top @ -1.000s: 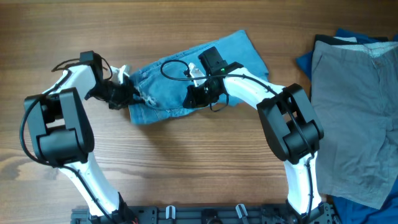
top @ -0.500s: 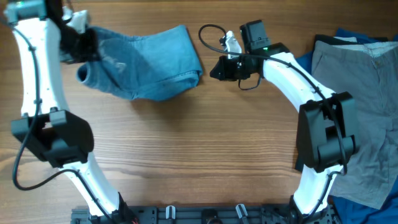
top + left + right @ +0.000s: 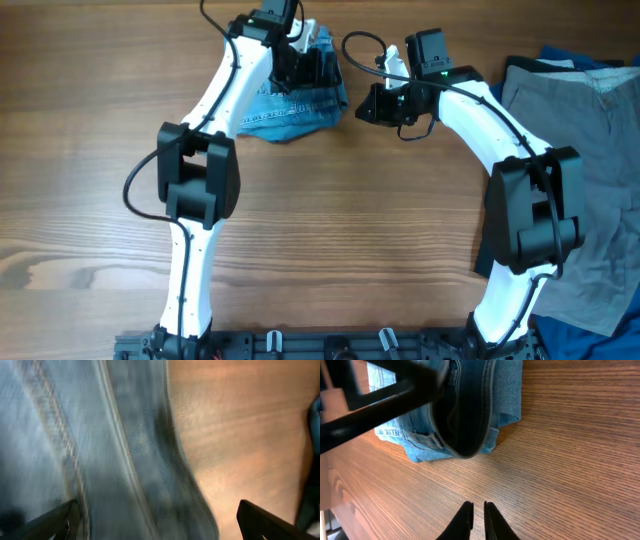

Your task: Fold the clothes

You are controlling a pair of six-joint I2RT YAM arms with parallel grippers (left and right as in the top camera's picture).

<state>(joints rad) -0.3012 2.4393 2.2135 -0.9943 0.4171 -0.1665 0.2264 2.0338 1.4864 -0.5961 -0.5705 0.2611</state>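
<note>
A blue denim garment (image 3: 290,108) lies bunched and folded at the back centre of the table, and it fills the left part of the left wrist view (image 3: 100,450). My left gripper (image 3: 314,68) hovers right over its far right part, jaws spread wide (image 3: 157,519), with denim below them and nothing clamped. My right gripper (image 3: 366,108) sits just right of the denim, low over bare wood. Its fingers (image 3: 477,509) are parted by only a narrow crack and hold nothing. The right wrist view shows the denim's folded edge (image 3: 470,415) ahead of it.
Grey shorts (image 3: 575,180) lie spread at the table's right side on top of a blue garment (image 3: 490,100). The left arm (image 3: 225,90) stretches diagonally across the back left. Bare wooden tabletop (image 3: 330,240) fills the middle and front.
My left arm swung from the far left to the back centre, carrying the denim over into a smaller bundle, then opened its jaws and let go. The right gripper's fingers parted slightly.
</note>
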